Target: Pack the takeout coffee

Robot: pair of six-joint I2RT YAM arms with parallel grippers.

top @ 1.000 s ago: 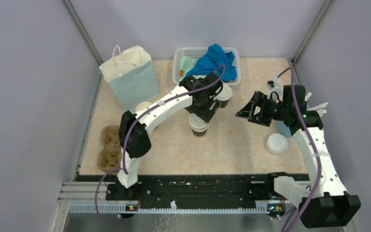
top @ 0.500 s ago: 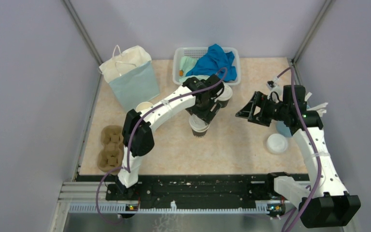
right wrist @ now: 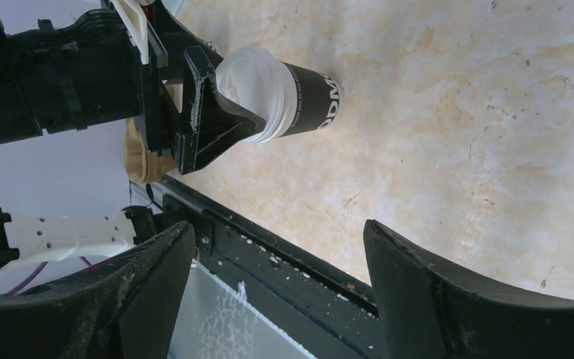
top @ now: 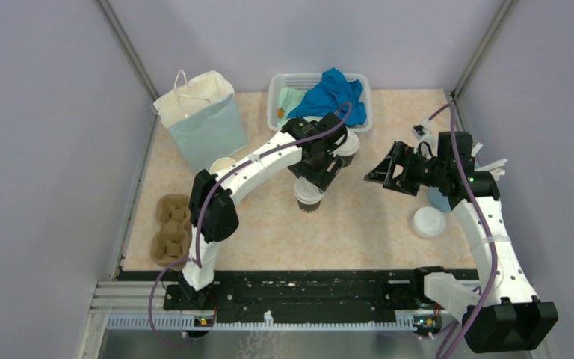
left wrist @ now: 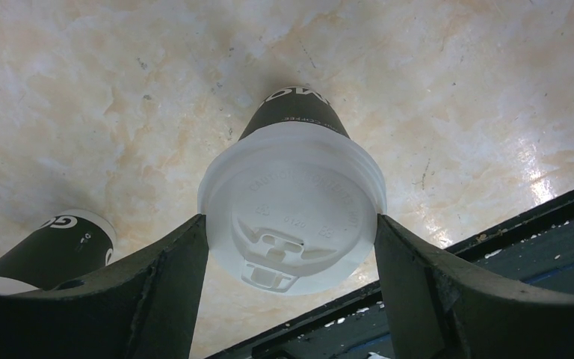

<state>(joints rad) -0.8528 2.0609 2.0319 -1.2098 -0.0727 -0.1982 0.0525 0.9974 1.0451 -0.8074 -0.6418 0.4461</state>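
Note:
A takeout coffee cup (top: 308, 200), dark-walled with a white lid (left wrist: 291, 209), stands on the table's middle. My left gripper (top: 312, 179) is above it, its fingers (left wrist: 172, 277) touching both sides of the lid's rim. The right wrist view also shows this cup (right wrist: 299, 97) held at the lid. A second lidded cup (top: 347, 146) stands just behind. An open cup (top: 222, 164) stands by the bag. A loose white lid (top: 427, 222) lies at the right. My right gripper (top: 385, 170) is open and empty, hovering right of the cups.
A paper bag (top: 202, 120) stands at the back left. A white basket (top: 280, 93) with a blue cloth is at the back. The brown pulp tray (top: 168, 228) lies at the left edge. A light blue cup (top: 437, 198) sits behind my right arm.
My left arm's elbow has shifted a little right and the gripper has settled around the lid. The cup and the right arm have not moved.

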